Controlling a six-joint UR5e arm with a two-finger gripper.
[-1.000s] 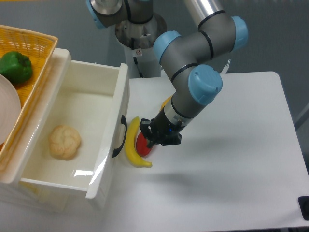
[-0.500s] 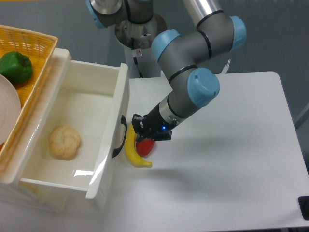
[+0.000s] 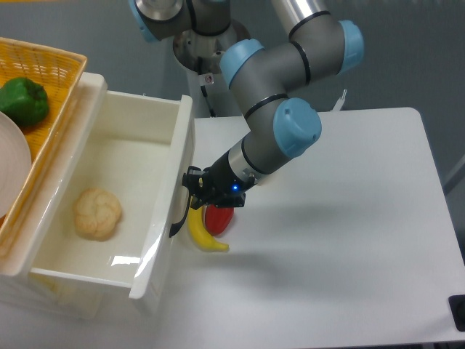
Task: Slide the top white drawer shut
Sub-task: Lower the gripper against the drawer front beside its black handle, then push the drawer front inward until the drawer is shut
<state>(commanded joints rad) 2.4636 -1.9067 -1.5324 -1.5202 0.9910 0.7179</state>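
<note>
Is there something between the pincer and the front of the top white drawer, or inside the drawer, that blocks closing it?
Nothing visible blocks it. The pincer is right at the black handle of the top white drawer. The banana and a red object lie below the pincer. The bread roll lies low inside the drawer.

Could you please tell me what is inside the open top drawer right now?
The top drawer holds one pale bread roll near its left wall; the remaining floor looks bare. The corner nearest the camera is hidden behind the front panel.

The gripper [image 3: 196,190] has swept left over the banana [image 3: 202,231] (more of the red object [image 3: 219,218] now shows), reaching the black handle [image 3: 180,209].
</note>
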